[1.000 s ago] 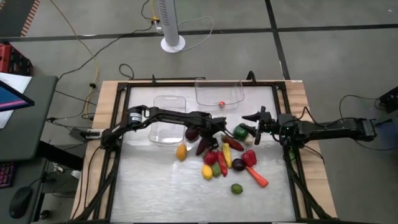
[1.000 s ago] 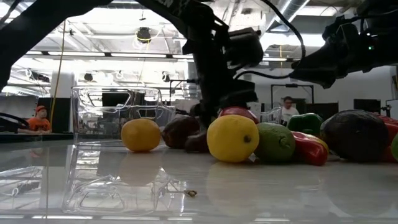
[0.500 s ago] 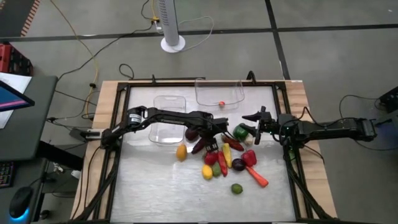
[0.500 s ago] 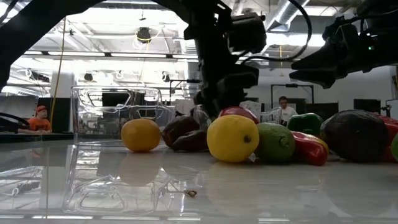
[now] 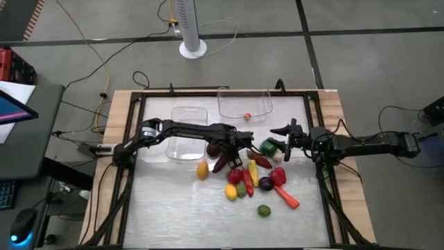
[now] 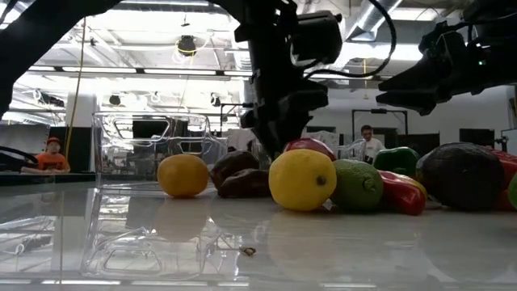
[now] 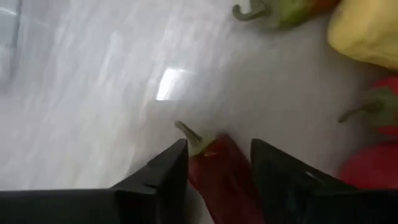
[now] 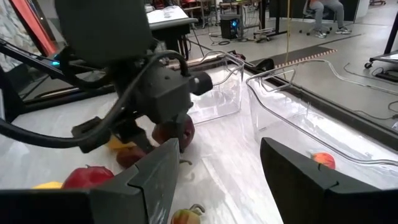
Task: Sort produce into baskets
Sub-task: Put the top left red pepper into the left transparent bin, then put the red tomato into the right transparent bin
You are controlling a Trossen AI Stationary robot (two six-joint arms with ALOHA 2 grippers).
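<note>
The left gripper (image 7: pixel 217 163) has its fingers (image 7: pixel 163 171) open above a dark red pepper (image 7: pixel 225 180) lying on the table; the right gripper (image 8: pixel 214 171) waits nearby, fingers spread.

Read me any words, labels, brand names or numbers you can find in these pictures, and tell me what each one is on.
No text can be read in any view.
The produce, the two baskets and both arms carry no visible lettering.
The screen corner beside the table is too small to read.
</note>
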